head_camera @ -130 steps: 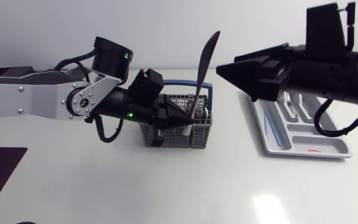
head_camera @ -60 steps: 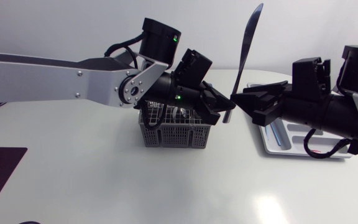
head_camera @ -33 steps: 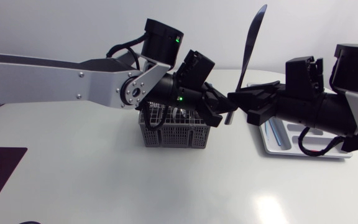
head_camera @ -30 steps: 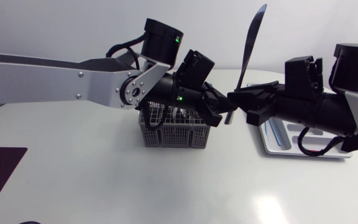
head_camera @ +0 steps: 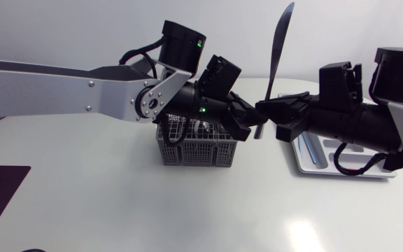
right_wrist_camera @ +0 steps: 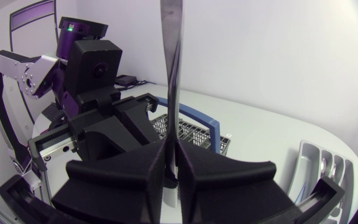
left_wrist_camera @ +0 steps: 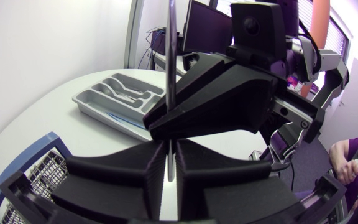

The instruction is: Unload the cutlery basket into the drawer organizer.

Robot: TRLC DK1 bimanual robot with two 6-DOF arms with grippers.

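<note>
Lifted clear of the cutlery basket (head_camera: 194, 150) and carried right since earlier, now upright in mid-air between it and the drawer organizer (head_camera: 313, 170): shiny metal utensil (head_camera: 278, 42), blade up. Held so for a handover, seemingly. Left gripper (head_camera: 256, 128) pinched tight on the thin handle low down; right gripper (head_camera: 262, 110) closed on it just above. Both arms stretched level, wedges tip to tip.
</note>
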